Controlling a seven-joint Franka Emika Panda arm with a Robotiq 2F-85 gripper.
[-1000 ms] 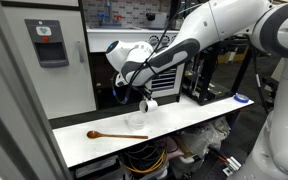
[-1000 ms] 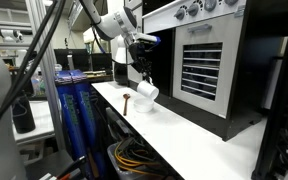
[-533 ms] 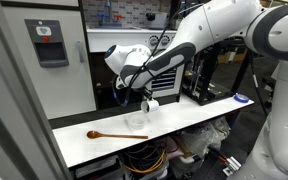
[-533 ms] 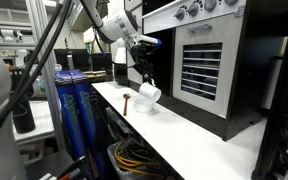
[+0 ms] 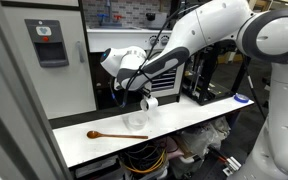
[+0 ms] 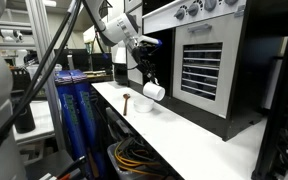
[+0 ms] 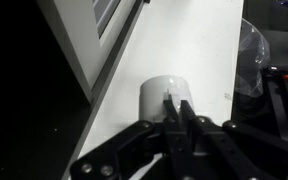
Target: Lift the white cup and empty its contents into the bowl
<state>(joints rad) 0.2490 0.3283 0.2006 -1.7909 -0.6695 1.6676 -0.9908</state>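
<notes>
The Panda arm (image 5: 199, 35) reaches in from the upper right of the frame over the long white surface (image 5: 199, 118). The bowl (image 5: 136, 123) sits on it at centre frame; in the wrist view it does not show. The white cup (image 6: 154, 91) hangs just above it, off the surface and tipped so its long axis lies near level. The gripper (image 7: 179, 102) is clamped on the cup's handle. The contents are hidden. I judge the pour needs the mouth turned down over the bowl, below and slightly left of the cup in frame
</notes>
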